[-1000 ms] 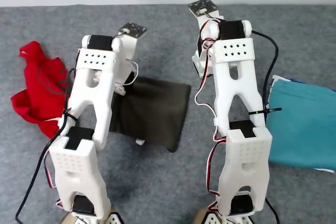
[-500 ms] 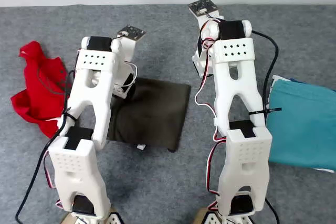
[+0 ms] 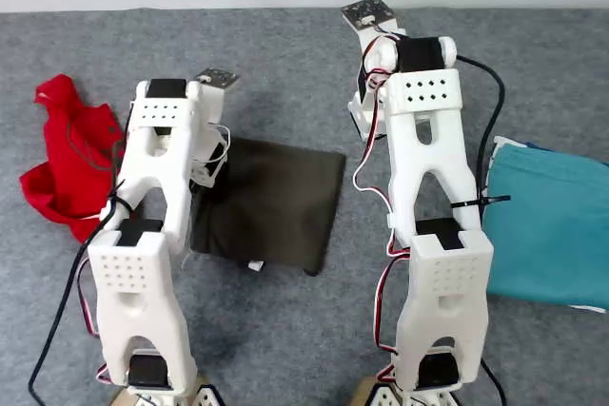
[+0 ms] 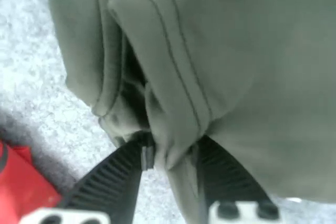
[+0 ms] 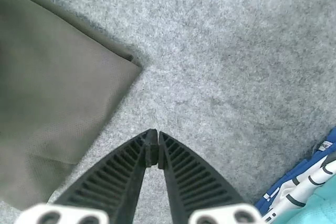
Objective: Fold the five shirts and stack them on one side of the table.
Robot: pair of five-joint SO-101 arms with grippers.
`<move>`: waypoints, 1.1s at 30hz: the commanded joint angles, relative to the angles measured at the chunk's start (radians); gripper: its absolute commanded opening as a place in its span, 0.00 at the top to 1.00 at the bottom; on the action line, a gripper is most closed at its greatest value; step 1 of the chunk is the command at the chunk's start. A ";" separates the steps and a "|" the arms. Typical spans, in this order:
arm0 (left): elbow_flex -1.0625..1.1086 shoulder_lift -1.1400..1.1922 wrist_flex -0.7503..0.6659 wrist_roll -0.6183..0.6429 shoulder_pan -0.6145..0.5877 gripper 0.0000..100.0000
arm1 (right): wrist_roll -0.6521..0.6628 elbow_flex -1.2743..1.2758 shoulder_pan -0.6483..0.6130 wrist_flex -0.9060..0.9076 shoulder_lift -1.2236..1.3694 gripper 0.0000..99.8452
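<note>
1. Fingers of our left gripper [image 4: 168, 153] are partly open, pinching a bunched hem of the dark olive shirt [image 4: 241, 61], a grip we judge suited to folding that edge over.
2. That shirt lies mostly flat on the grey table [image 3: 285, 54], between our two arms.
3. Our right gripper [image 5: 152, 153] hangs closed and empty near the shirt's corner, probably waiting.
4. On our left a red shirt [image 3: 67, 164] sits crumpled; on our right a teal shirt [image 3: 552, 225] lies flat, likely the stack side.

The black ribbed jaws meet at their tips over the grey felt worktop [image 5: 226, 51], between a flat olive-green fabric shirt [image 5: 47, 103] and a blue-and-white cloth edge [image 5: 307, 182].
</note>
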 commanded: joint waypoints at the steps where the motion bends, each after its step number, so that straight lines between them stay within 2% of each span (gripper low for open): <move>1: -0.007 -0.009 -0.020 -0.018 0.012 0.97 | 0.009 -0.006 0.012 0.038 -0.047 0.99; 2: -0.007 -0.012 -0.015 -0.044 0.023 1.00 | 0.009 -0.006 0.012 0.038 -0.047 0.99; 7: -0.036 -0.048 0.026 -0.060 0.057 1.00 | 0.009 -0.006 0.012 0.038 -0.047 0.99; 14: -0.102 -0.160 0.048 -0.064 0.046 1.00 | 0.009 -0.006 0.012 0.038 -0.047 0.99; 21: -0.113 -0.158 -0.009 -0.061 -0.003 1.00 | 0.009 -0.006 0.010 0.036 -0.045 0.99; 27: -0.113 -0.141 0.026 -0.068 -0.003 0.99 | 0.009 -0.006 0.005 0.036 -0.045 0.99; 33: -0.119 -0.098 0.089 -0.058 -0.003 0.89 | 0.008 -0.006 0.004 0.036 -0.045 0.99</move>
